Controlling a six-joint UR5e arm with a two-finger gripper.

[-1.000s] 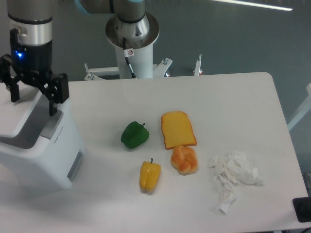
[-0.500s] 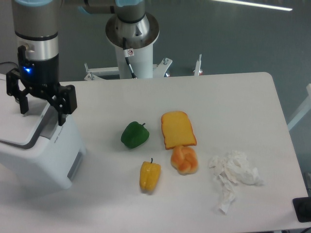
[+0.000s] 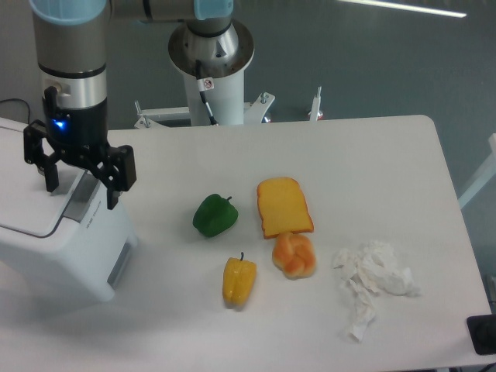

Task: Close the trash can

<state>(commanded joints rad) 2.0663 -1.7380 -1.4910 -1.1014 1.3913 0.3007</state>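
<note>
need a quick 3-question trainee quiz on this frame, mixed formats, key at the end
1. True or false: the gripper is open, fingers spread above the trash can.
2. Which item lies nearest the trash can? A) crumpled tissue B) green pepper C) bread slice
3. Fill in: the yellow pepper lies left of the orange ____.

Key: 1 true; 2 B; 3 bun

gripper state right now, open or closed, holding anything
Gripper: open, black fingers spread wide above the large white boxy plastic trash can, holding nothing.
</note>
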